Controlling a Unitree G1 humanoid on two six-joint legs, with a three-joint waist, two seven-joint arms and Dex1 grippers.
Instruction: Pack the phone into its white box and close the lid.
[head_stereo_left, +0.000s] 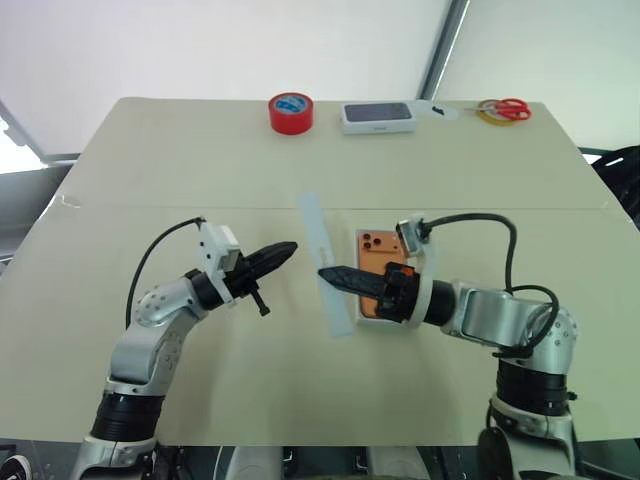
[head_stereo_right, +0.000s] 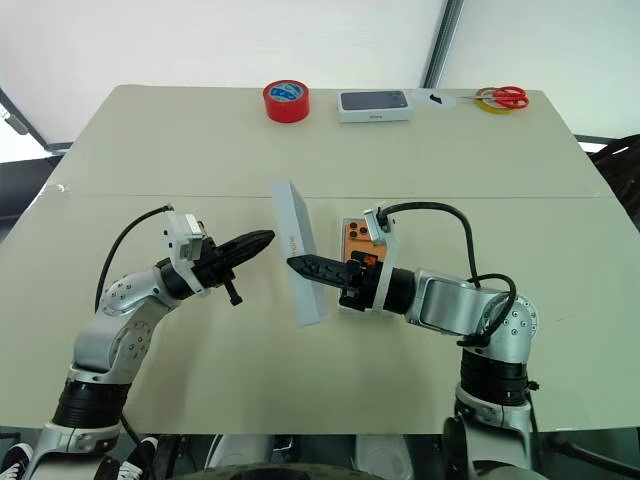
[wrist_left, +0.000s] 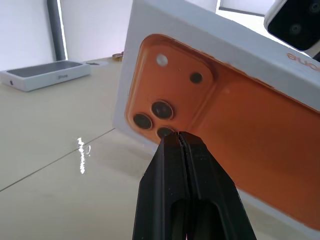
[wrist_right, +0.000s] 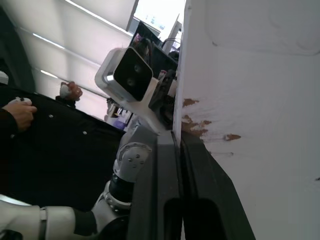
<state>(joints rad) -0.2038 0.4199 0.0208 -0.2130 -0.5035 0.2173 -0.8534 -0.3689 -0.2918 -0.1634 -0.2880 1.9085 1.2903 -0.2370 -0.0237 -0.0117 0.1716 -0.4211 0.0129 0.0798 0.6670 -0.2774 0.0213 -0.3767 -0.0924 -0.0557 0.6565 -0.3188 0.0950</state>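
Nearest to us, our left gripper (head_stereo_left: 283, 252) had its fingers pressed together on nothing, pointing forward and to the right at the lid (head_stereo_right: 298, 265). Our right gripper (head_stereo_right: 302, 266) was also pinched shut, reaching leftward, with its fingers lying against the lid's pale inside face and gripping the edge.

The lid was held up off the table by our right gripper, one long edge down, between the two grippers, its long axis running away from us and its printed orange top turned toward the left gripper. We judged the right gripper the nearer one, touching it, and the left just beside it.

Just behind the right wrist lay the white box (head_stereo_left: 360, 322), with the phone (head_stereo_left: 378, 250) resting in it, lenses up, uncovered.

Far across the table sat a red tape roll (head_stereo_left: 291, 112), another box (head_stereo_left: 377, 117) and scissors (head_stereo_left: 508, 108).
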